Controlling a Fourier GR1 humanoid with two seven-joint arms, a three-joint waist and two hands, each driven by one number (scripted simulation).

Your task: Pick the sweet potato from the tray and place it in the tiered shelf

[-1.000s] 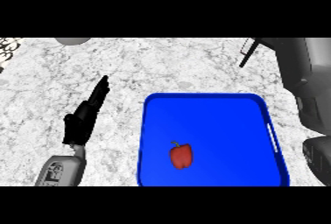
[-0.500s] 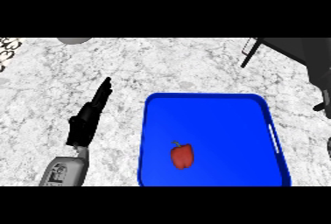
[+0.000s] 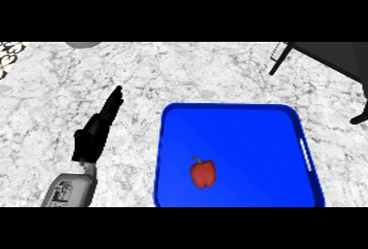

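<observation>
A blue tray [image 3: 280, 127] lies on the marble counter, right of the middle. On it rests a single red bell pepper [image 3: 203, 173] with a green stem, near the tray's front left. No sweet potato shows anywhere. The black tiered shelf [image 3: 332, 57] stands at the back right, only partly in view. My left hand [image 3: 95, 133] stays open left of the tray, fingers straight and pointing away, holding nothing. My right hand is out of the picture.
A whitish surface with a black scroll pattern shows at the far left edge. A grey round thing [image 3: 84, 44] peeks in at the top. Bare marble counter [image 3: 194, 73] stretches between my left hand, the tray and the shelf.
The grey arm shapes at the right edge have left the view, uncovering the shelf's black frame. The left hand, tray and pepper have stayed put.
</observation>
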